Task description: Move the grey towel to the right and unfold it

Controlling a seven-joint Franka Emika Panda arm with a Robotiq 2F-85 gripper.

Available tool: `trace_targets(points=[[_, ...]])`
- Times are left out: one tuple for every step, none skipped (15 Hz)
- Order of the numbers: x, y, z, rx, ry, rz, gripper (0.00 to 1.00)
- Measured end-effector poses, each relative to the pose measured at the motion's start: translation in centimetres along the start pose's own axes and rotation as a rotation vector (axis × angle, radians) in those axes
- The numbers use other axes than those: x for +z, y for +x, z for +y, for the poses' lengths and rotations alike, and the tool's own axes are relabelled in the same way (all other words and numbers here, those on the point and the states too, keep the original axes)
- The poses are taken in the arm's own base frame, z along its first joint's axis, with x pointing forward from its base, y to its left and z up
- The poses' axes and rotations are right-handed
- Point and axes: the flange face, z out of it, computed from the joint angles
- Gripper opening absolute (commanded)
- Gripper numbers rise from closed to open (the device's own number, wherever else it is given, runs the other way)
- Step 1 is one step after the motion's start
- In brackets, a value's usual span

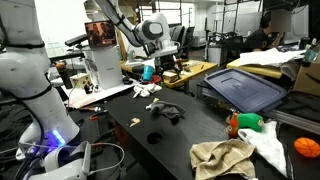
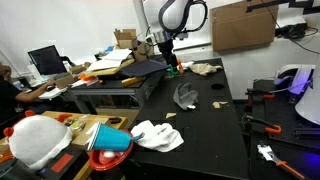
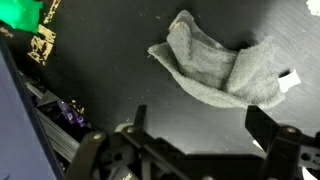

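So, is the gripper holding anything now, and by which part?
Nothing is held. In the wrist view the gripper is open and empty; the grey towel lies crumpled on the black table, apart from it.

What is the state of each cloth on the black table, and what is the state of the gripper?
Grey towel: folded over, bunched, lying on the table, not held.
Gripper: open, empty, above the grey towel.
White cloth: crumpled, near the table edge.
Beige towel: crumpled, at the table edge.
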Motion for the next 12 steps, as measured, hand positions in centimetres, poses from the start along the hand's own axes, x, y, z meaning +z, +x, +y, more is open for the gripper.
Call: trace_targets(points=[[-0.8, -0.5, -0.2, 0.043, 0.022, 0.039, 1.00], [-1.5, -1.0, -0.5, 0.094, 0.049, 0.074, 1.00], [-1.9, -1.4, -0.6, 0.144, 0.078, 0.102, 1.00], [-2.1, -1.9, -0.8, 0.195, 0.108, 0.125, 1.00], [-2.1, -2.3, -0.9, 0.248, 0.134, 0.140, 1.00], [-1.9, -2.6, -1.0, 0.299, 0.155, 0.144, 1.00], [-1.4, -2.9, -1.1, 0.354, 0.170, 0.144, 1.00], [-0.8, -3.1, -1.3, 0.410, 0.181, 0.139, 1.00], [0.0, -3.3, -1.5, 0.466, 0.189, 0.132, 1.00], [0.9, -3.4, -1.7, 0.522, 0.196, 0.122, 1.00], [2.0, -3.5, -2.0, 0.578, 0.204, 0.111, 1.00], [3.1, -3.6, -2.2, 0.635, 0.210, 0.100, 1.00]])
